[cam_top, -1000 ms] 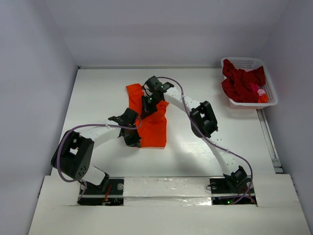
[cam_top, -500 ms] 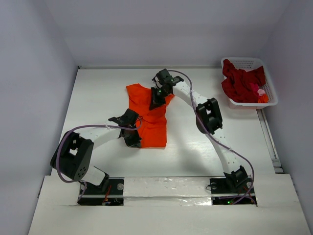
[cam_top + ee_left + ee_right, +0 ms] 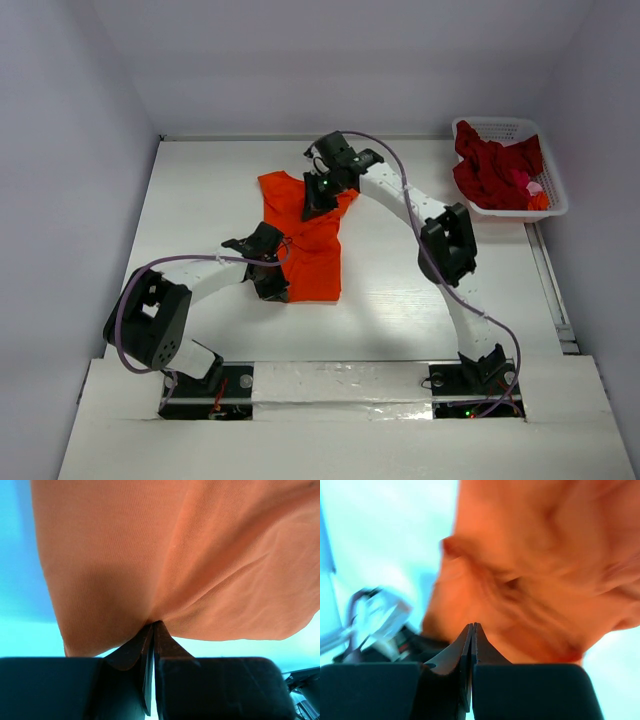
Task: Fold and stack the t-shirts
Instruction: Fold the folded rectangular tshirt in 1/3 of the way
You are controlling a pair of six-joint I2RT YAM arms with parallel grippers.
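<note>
Orange t-shirt (image 3: 318, 255), one, lay partly spread at mid-table (image 3: 200, 200), its near left edge pinched in the left gripper (image 3: 152, 626), while the right gripper (image 3: 471, 626) held its fingers pressed together over the far end, grip on cloth indiscernible; dark red t-shirts (image 3: 495, 168) sat heaped in a white basket (image 3: 495, 123) at far right.

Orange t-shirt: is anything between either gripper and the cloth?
Nothing visible does. The left gripper is shut on the orange t-shirt at its left edge. The right gripper looks shut above its far part, though that wrist view is blurred.
</note>
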